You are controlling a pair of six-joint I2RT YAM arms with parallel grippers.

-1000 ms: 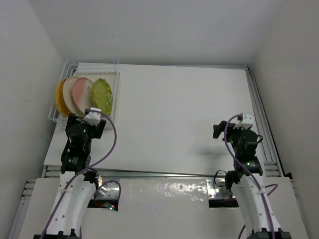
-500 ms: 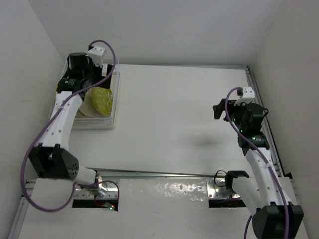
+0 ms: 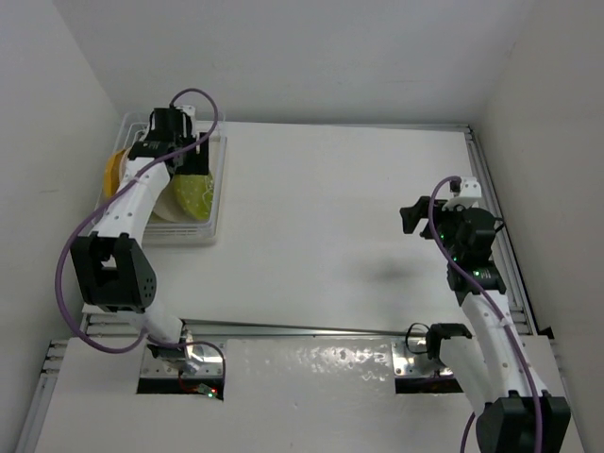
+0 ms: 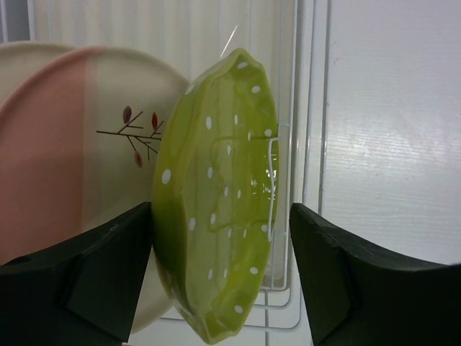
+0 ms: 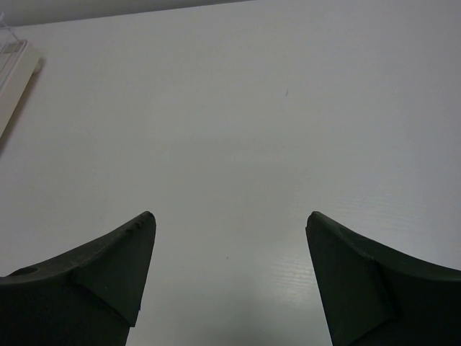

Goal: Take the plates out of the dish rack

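Left hand (image 4: 221, 216) now astride green plate (image 4: 216, 158)

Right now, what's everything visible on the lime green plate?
The lime green plate is glossy, ceramic-looking, with pale dots and a faceted rim. It stands on edge, slightly tilted, rightmost in the dish rack, beside the pink plate. The left gripper straddles it, jaws open; contact unclear.

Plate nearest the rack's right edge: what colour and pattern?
This plate is lime green with white dots; clearest in left wrist view.
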